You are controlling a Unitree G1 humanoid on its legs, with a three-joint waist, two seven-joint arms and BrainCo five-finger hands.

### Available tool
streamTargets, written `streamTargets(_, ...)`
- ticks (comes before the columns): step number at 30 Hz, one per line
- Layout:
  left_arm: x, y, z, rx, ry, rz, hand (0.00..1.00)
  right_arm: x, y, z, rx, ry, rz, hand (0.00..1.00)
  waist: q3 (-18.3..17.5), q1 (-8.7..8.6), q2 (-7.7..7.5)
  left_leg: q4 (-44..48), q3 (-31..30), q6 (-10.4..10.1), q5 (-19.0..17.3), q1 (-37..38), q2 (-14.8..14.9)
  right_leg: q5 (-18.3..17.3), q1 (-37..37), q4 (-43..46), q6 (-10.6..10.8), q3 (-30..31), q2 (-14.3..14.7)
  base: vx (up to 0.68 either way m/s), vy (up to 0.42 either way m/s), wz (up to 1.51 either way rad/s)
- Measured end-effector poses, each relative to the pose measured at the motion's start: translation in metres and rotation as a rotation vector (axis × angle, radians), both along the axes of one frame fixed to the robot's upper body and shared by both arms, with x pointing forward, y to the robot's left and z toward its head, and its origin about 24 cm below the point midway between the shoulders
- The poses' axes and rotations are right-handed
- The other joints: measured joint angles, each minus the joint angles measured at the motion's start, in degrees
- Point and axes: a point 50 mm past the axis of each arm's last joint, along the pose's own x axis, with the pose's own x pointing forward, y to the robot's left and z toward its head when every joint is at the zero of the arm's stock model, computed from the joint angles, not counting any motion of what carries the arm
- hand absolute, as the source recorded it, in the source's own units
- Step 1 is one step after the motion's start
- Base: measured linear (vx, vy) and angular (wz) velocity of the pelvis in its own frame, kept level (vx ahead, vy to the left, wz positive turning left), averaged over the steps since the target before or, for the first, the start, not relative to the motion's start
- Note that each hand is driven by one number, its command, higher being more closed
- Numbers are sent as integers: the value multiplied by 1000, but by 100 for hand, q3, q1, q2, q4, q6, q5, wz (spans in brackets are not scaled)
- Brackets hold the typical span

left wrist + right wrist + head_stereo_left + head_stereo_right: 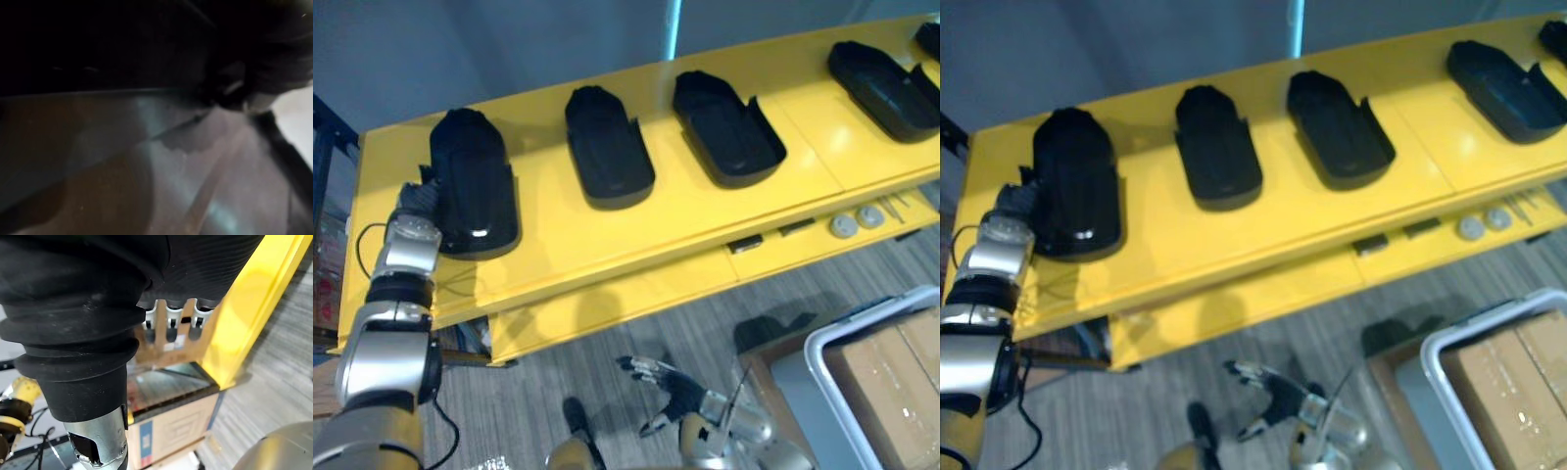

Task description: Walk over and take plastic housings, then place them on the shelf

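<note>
Bare yellow shelf (pixel 558 235) gaps between black housings (pixel 607 147); cardboard box (pixel 891 382) blocks lower right

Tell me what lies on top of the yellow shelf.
Leftmost housing hollow up, left hand at its left side; next three housings hollow up; a fifth housing at the edge.

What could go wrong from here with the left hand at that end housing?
1. The left hand is against the leftmost housing, which lies on the yellow shelf; pulling back could drag it off.
2. It lies hollow up, like the next housing, and may slide easily.
3. The right hand hangs open, low, near the white-rimmed bin; a turn might clip it.
</note>
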Motion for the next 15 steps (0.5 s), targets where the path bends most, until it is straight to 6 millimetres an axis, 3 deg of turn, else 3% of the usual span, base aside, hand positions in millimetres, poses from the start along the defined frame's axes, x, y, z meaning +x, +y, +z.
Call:
streamTargets(6,-3,11,8,-4,-14,34,100,-2,2,4,16,-10,3,0,102,-38,-5,0,111,-1,-1,-29,2,6,-117,29,10,89,4,-8,5,-7)
streamTargets(7,-3,11,10,-8,-17,35,0,-2,2,4,17,-10,2,0,104,-41,-1,0,111,-1,-1,-49,1,6,-134,29,10,89,4,0,0,0)
streamTargets(15,-4,17,19,-31,-60,78,0,-1,4,6,27,-15,1,0,274,-52,-3,2,108,0,0,-118,0,-4,-215,66,-6,90,4,0,0,0)
